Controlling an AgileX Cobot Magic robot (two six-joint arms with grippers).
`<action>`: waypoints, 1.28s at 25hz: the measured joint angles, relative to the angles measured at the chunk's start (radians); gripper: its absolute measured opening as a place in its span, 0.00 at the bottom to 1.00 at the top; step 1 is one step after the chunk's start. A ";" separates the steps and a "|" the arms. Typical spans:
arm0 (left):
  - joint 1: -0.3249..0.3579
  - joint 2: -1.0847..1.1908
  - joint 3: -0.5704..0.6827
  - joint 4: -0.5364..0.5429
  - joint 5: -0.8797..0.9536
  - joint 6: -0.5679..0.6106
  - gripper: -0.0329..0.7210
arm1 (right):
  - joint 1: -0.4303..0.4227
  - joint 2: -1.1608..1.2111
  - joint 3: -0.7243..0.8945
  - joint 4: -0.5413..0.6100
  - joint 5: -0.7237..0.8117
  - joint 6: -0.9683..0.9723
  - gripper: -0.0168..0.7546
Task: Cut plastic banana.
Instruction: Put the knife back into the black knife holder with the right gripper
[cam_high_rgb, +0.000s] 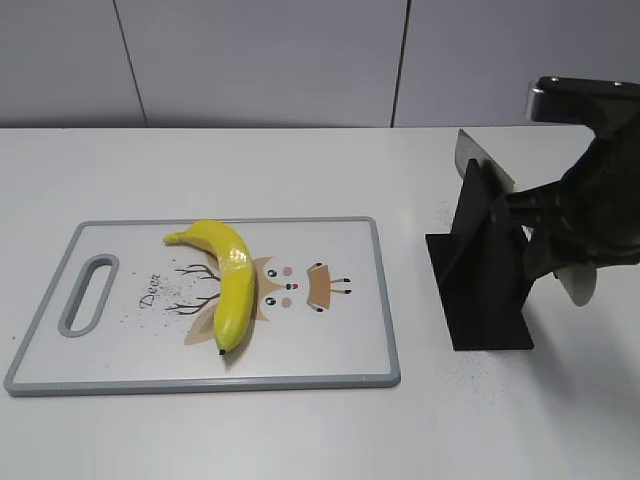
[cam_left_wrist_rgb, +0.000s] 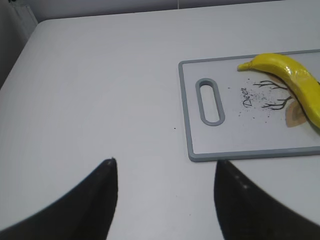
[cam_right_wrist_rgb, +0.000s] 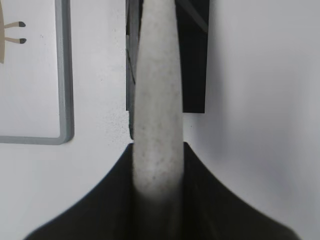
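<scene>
The plastic banana (cam_high_rgb: 232, 275) lies whole on the white cutting board (cam_high_rgb: 120, 340), curved, stem end to the back left. It also shows in the left wrist view (cam_left_wrist_rgb: 295, 80) on the board (cam_left_wrist_rgb: 235, 135). My right gripper (cam_high_rgb: 560, 240) is shut on the white handle (cam_right_wrist_rgb: 156, 100) of the knife, whose blade (cam_high_rgb: 480, 160) sits in a black stand (cam_high_rgb: 480, 300) right of the board. In the right wrist view the jaws (cam_right_wrist_rgb: 157, 150) clamp the handle from both sides. My left gripper (cam_left_wrist_rgb: 165, 167) is open and empty above bare table, left of the board's handle end.
The board's grey rim (cam_right_wrist_rgb: 64, 75) lies just left of the stand (cam_right_wrist_rgb: 194, 60). The board has a handle slot (cam_left_wrist_rgb: 211, 100) at its left end. A grey wall runs behind the white table (cam_high_rgb: 300, 430).
</scene>
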 joint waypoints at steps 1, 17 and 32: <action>0.000 0.000 0.000 0.000 0.000 0.000 0.82 | 0.000 0.000 0.000 0.011 0.010 0.000 0.23; 0.000 0.000 0.000 0.000 0.000 0.000 0.82 | 0.000 -0.117 0.001 0.102 0.089 -0.148 0.87; 0.000 0.000 0.000 0.000 0.000 0.000 0.82 | 0.000 -1.014 0.338 0.068 0.201 -0.414 0.78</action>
